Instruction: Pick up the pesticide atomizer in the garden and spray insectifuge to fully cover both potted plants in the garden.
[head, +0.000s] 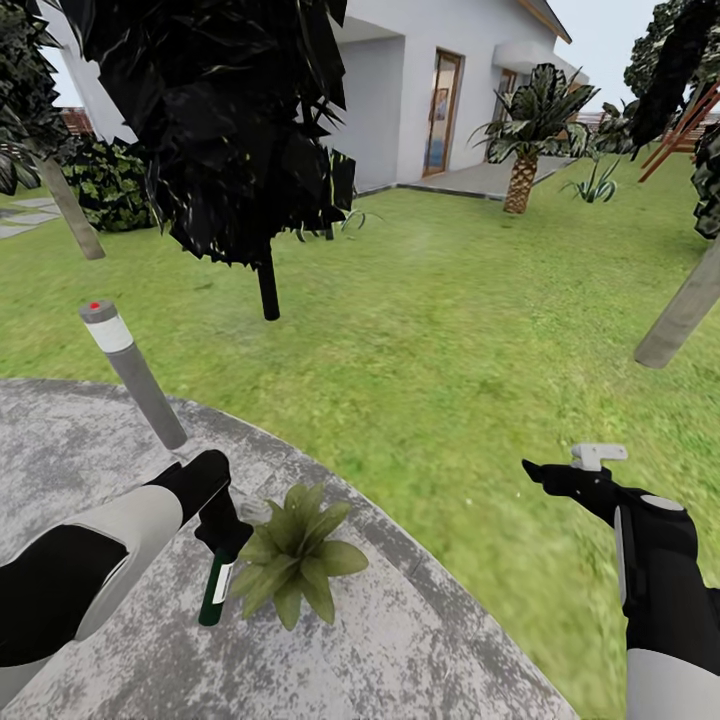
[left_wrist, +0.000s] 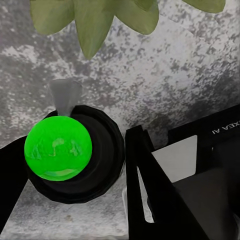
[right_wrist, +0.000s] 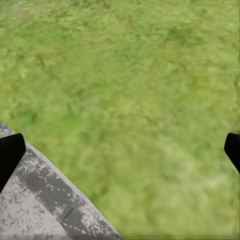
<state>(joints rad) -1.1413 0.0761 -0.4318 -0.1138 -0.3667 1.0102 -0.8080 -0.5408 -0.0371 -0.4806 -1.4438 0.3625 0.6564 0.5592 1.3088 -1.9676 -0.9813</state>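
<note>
The left tool (head: 222, 535) is clamped on the atomizer (head: 216, 588), which hangs bottom-down over the patio (head: 90, 450), just beside the plant (head: 296, 557). In the left wrist view one finger (left_wrist: 150, 185) runs alongside the dark body, the green top of the bottle (left_wrist: 58, 148) faces the camera, and the grey trigger head (left_wrist: 65, 95) points toward the leaves (left_wrist: 95, 22).

The bottle looks tilted and held near its neck, so I judge it could swivel or slip in the grip if the wrist turns fast. The nozzle sits very close to one side of the rosette; spraying from here may wet only the near leaves and leave the far ones dry. Pushing closer could knock the little pot, which the leaves hide.

The right tool (head: 560, 473) hangs spread and empty over the grass (head: 450, 330), its tips at the edges of the right wrist view.

Beyond stands a bollard lamp (head: 130, 370) at the patio edge, near the left arm's sweep. The second plant I cannot find, so turning will be needed.
</note>
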